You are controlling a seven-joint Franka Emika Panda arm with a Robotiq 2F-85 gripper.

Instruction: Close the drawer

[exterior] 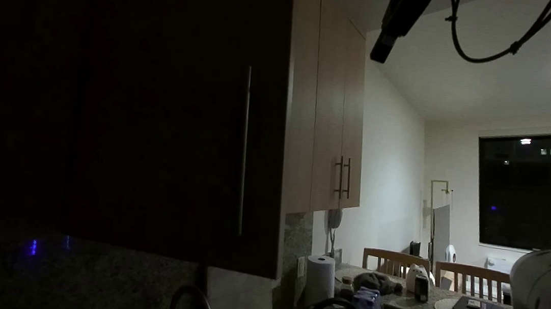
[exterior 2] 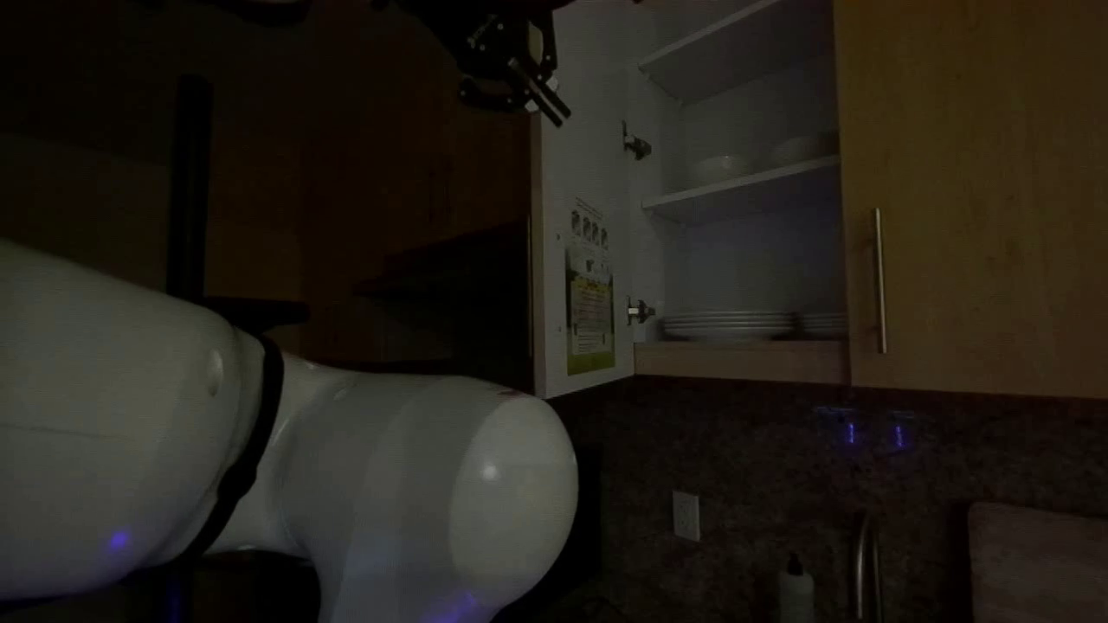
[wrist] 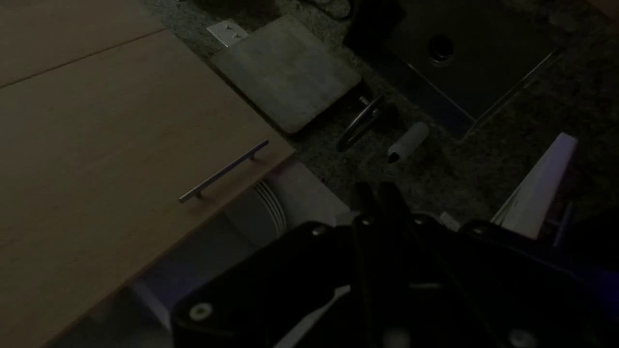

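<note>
The tall cabinet door stands open. In an exterior view its near-black outer face [exterior: 181, 129] shows a slim vertical bar handle [exterior: 244, 151] near its free edge. In an exterior view its pale inner side [exterior 2: 597, 285] shows, with a label and hinges at the cabinet. In the wrist view the door [wrist: 537, 188] stands at the right, seen nearly edge-on. My gripper [wrist: 375, 186] has its fingers together with nothing between them. It hangs high, overlapping the door's upper part in an exterior view [exterior 2: 561, 118]; no contact is visible. Fingertips also show at the top in an exterior view [exterior: 381, 53].
A closed cabinet door [exterior 2: 969, 190] adjoins the opening, which holds plates [exterior 2: 729, 327] and bowls [exterior 2: 723, 167]. Below are a faucet [wrist: 360, 121], a bottle [wrist: 411, 140], a board [wrist: 290, 72] and a sink [wrist: 464, 58]. The white arm [exterior 2: 415, 467] fills the lower left.
</note>
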